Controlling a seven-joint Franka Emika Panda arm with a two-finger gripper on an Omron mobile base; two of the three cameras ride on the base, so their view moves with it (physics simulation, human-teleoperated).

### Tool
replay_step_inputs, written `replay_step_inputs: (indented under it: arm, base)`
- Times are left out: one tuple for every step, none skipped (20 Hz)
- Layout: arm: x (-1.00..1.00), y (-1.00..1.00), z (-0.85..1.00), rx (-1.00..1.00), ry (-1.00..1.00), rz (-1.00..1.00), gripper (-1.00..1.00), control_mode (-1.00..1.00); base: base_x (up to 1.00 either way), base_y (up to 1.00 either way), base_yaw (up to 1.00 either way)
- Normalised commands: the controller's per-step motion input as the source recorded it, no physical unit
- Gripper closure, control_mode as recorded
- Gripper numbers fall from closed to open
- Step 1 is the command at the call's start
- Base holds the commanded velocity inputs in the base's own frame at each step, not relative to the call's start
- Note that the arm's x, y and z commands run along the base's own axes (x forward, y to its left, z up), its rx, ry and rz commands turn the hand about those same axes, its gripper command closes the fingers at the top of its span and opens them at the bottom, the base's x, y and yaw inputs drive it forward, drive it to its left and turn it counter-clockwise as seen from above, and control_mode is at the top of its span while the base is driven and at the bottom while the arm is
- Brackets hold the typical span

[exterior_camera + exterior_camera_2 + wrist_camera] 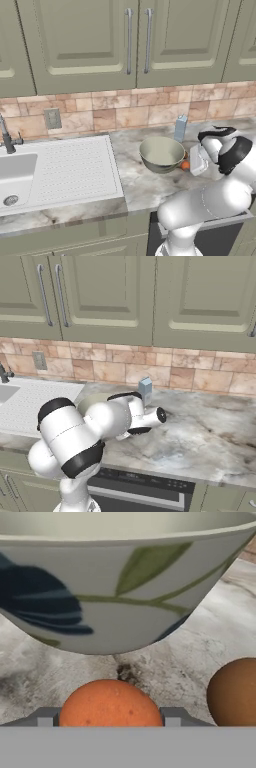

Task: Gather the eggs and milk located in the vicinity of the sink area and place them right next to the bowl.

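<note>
The bowl (125, 587), pale with green and dark blue leaf marks, stands close in front of the hand; from the left base view it is a grey-green bowl (161, 154) on the counter. My gripper (108, 718) is shut on an orange egg (107, 704) that fills the gap between the fingertips (46, 717), low over the counter just short of the bowl's foot. A second, browner egg (235, 692) lies on the counter to the right. Beside the bowl's right side, the held egg (185, 165) peeks out at the gripper (192, 162). The milk (180, 129) stands upright behind the bowl, near the wall.
The white sink (15, 175) with its ribbed drainboard (75, 167) and dark tap (6, 137) lies to the left. Marbled counter (200, 441) stretches right of the bowl. The milk (145, 390) stands before the tiled backsplash. Cabinets hang above.
</note>
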Motion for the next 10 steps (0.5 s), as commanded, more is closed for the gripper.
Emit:
replay_step_inputs:
  arm:
    - [0.01,0.01,0.00,0.00,0.00,0.00,1.00,-1.00]
    - [0.00,0.01,0.00,0.00,0.00,0.00,1.00,-1.00]
    - [0.00,0.00,0.00,0.00,0.00,0.00,1.00,-1.00]
    - [0.00,0.01,0.00,0.00,0.00,0.00,1.00,-1.00]
    - [0.00,0.00,0.00,0.00,0.00,0.00,1.00,-1.00]
    - [0.00,0.01,0.00,0.00,0.00,0.00,1.00,-1.00]
    - [0.00,0.02,-0.01,0.00,0.00,0.00,1.00,-1.00]
    - [0.00,0.02,-0.01,0.00,0.00,0.00,1.00,-1.00]
    - [0.00,0.02,-0.01,0.00,0.00,0.00,1.00,-1.00]
    - [0.00,0.02,-0.01,0.00,0.00,0.00,1.00,-1.00]
  base:
    - [0.00,0.00,0.00]
    - [0.00,0.00,0.00]
    - [0.00,0.00,0.00]
    - [0.00,0.00,0.00]
    - [0.00,0.00,0.00]
    - [0.00,0.00,0.00]
    - [0.00,0.00,0.00]
    - [0.00,0.00,0.00]
    - [0.00,0.00,0.00]
    - [0.00,0.00,0.00]
